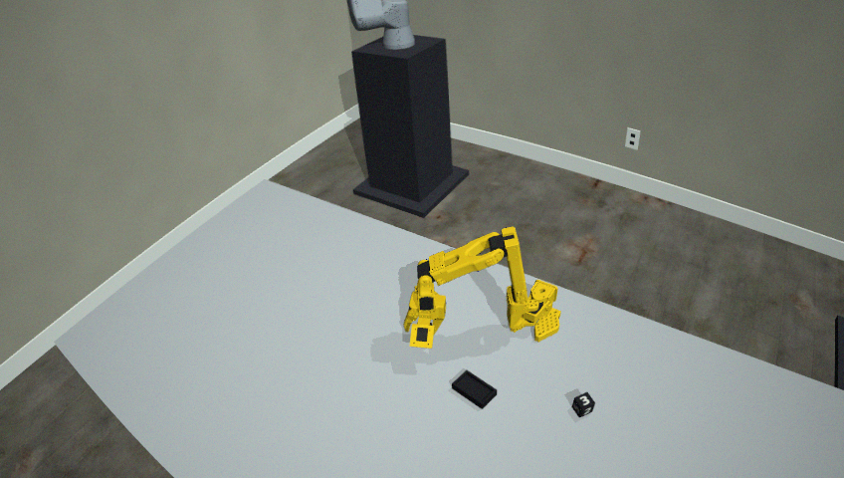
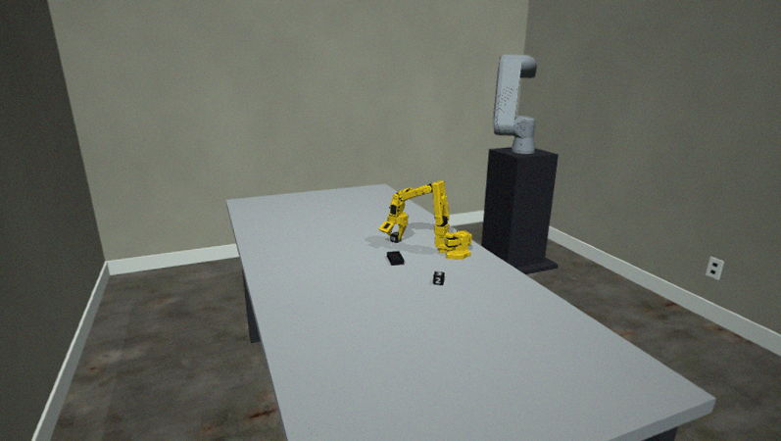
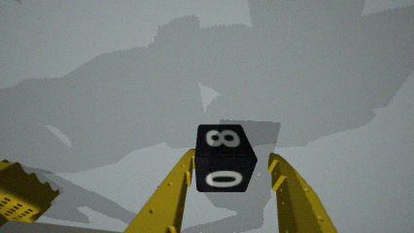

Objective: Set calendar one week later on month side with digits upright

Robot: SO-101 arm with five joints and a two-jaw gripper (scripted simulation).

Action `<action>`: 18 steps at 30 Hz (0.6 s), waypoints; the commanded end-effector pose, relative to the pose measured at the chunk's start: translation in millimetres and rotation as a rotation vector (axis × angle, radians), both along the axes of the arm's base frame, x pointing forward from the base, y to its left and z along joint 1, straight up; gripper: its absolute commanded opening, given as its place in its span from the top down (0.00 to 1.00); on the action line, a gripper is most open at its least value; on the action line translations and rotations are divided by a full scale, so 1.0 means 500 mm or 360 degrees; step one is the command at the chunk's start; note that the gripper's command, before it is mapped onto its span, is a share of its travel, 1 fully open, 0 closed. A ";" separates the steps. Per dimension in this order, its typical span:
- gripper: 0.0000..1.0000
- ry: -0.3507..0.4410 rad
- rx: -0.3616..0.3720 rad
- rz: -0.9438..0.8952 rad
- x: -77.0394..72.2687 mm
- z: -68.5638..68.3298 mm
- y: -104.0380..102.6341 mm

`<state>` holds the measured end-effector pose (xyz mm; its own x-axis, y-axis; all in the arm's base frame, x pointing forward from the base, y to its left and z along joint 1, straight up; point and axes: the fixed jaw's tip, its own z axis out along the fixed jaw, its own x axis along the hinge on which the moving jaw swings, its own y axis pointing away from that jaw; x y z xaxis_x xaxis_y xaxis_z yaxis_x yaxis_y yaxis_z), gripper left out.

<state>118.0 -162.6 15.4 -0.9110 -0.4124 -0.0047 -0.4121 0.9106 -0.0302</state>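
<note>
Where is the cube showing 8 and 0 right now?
In the wrist view the cube sits on the table between the open tool's fingers, against the left one and apart from the right one.
</note>
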 end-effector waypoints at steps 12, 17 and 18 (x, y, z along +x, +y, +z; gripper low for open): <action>0.64 -0.0028 -0.0036 0.0001 0.003 0.006 -0.007; 0.64 -0.0028 -0.0036 0.0001 0.003 0.012 -0.008; 0.64 -0.0028 -0.0036 0.0001 0.003 0.016 -0.008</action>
<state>118.0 -162.6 15.4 -0.9110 -0.4124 -0.0046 -0.4121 0.9107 -0.0297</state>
